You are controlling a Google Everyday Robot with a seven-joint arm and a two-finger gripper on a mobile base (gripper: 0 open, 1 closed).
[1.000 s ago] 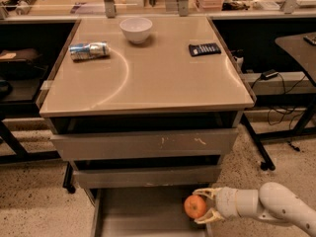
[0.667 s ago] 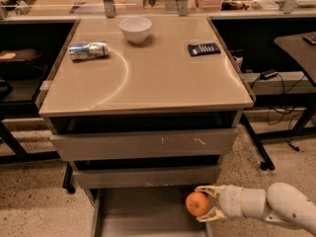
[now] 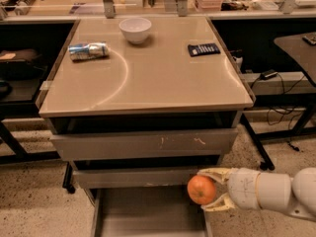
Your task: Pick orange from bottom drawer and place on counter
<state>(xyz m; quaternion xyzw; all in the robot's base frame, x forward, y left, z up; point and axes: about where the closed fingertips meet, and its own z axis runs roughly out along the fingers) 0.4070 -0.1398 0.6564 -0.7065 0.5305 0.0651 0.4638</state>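
The orange (image 3: 201,189) is held in my gripper (image 3: 213,189), whose cream fingers (image 3: 215,173) close around it from the right. It hangs above the right side of the open bottom drawer (image 3: 148,212), a shallow grey tray pulled out at the foot of the cabinet. My white arm reaches in from the lower right. The tan counter (image 3: 163,75) lies above and behind, well higher than the orange.
On the counter are a white bowl (image 3: 135,29), a crushed can (image 3: 88,51) lying on its side and a dark flat packet (image 3: 204,49). Two wider grey drawers (image 3: 143,143) are shut above the bottom one. A black table (image 3: 296,46) with cables stands at right.
The gripper with the orange has risen clearly and stayed over the drawer's right side. Nothing on the counter has moved.
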